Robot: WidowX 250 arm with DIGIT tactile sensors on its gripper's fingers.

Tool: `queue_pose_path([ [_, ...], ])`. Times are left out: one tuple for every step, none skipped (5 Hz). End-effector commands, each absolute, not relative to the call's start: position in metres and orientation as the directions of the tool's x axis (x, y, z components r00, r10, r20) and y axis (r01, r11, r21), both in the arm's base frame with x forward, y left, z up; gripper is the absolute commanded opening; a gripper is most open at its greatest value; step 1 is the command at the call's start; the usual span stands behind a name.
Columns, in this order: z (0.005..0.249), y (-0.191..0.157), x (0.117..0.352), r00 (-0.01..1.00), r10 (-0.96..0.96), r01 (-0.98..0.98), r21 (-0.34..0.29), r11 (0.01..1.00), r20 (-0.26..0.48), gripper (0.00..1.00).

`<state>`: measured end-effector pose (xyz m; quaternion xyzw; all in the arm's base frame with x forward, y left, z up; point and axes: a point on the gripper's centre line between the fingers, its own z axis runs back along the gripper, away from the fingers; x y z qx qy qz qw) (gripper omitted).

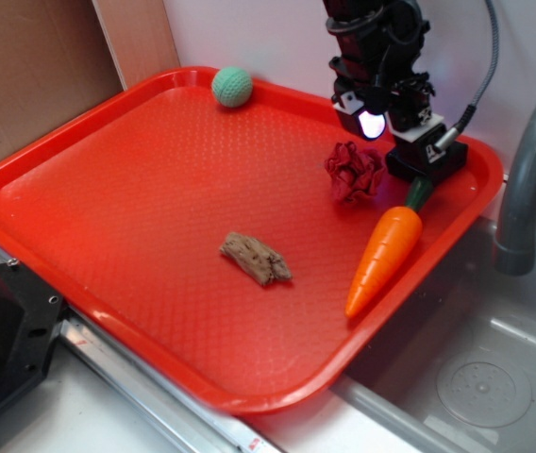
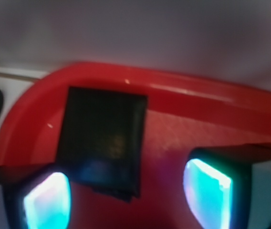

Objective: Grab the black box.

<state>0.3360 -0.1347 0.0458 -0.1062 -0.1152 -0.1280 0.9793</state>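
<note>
The black box (image 1: 427, 162) lies flat in the far right corner of the red tray (image 1: 108, 217), just past the carrot's green top. My gripper (image 1: 395, 125) hangs right over it, its white light on. In the wrist view the black box (image 2: 104, 140) shows as a dark square against the tray's rim (image 2: 183, 93). It sits ahead of my gripper (image 2: 126, 200) and reaches down toward the gap, nearer the left glowing finger (image 2: 47, 202) than the right finger (image 2: 207, 191). The jaws stand wide apart with nothing clamped between them.
An orange toy carrot (image 1: 386, 257) lies near the tray's right edge. A crumpled red object (image 1: 354, 171) sits left of the box, a brown lump (image 1: 256, 258) mid-tray, a green ball (image 1: 232, 86) at the back rim. A grey faucet (image 1: 532, 170) and a sink (image 1: 476, 377) are to the right.
</note>
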Motion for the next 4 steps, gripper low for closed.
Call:
queue_pose_path([
  [0.083,-0.142,0.330,0.903,-0.228,0.320,-0.215,0.923,0.365,1.00],
  [0.083,-0.142,0.330,0.903,-0.228,0.320,-0.215,0.923,0.365,1.00],
  [0.077,-0.169,0.340,0.917,-0.217,0.312,-0.262,0.913,0.335,1.00],
  [0.071,-0.185,0.345,0.922,-0.232,0.315,-0.250,0.915,0.311,1.00],
])
